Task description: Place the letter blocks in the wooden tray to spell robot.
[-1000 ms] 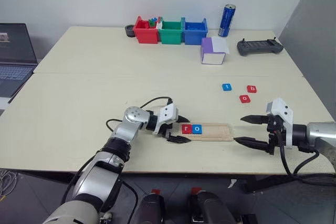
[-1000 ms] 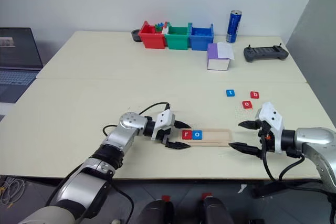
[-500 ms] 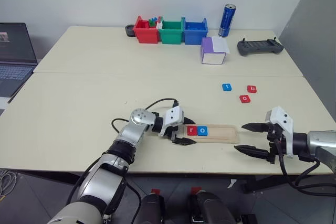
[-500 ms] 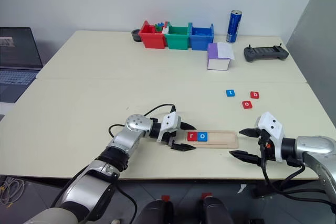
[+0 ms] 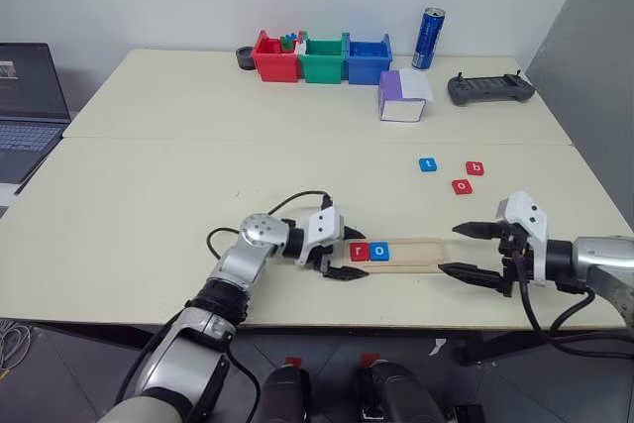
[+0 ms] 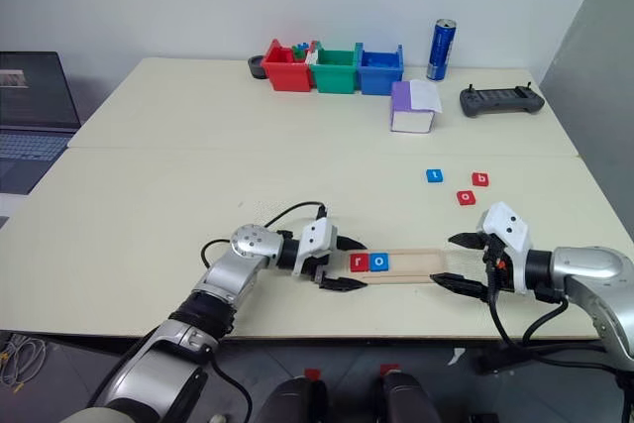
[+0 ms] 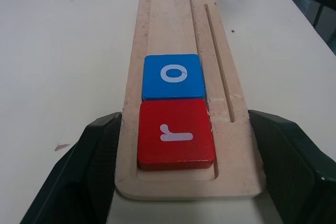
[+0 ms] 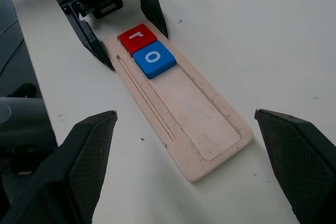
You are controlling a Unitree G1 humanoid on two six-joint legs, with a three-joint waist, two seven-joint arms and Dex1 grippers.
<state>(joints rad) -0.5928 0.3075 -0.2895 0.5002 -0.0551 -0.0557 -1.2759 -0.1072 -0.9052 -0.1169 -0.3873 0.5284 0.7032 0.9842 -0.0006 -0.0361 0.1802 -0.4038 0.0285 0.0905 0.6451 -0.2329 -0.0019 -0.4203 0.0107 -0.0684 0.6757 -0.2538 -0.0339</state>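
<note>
Wooden tray (image 5: 396,252) shifted right; left hand (image 5: 342,254) straddles its end, right hand (image 5: 466,250) wide.

The place looked like a robotics lab or office test room: pale work tables (image 5: 149,175) pushed together before a bare white wall, an open laptop (image 5: 25,106) at the far left, a handheld controller (image 5: 490,88) and coloured plastic bins (image 5: 322,58) along the far edge.

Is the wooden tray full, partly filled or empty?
Partly filled: the wooden tray holds the red r and blue o at one end; the rest is bare.
</note>
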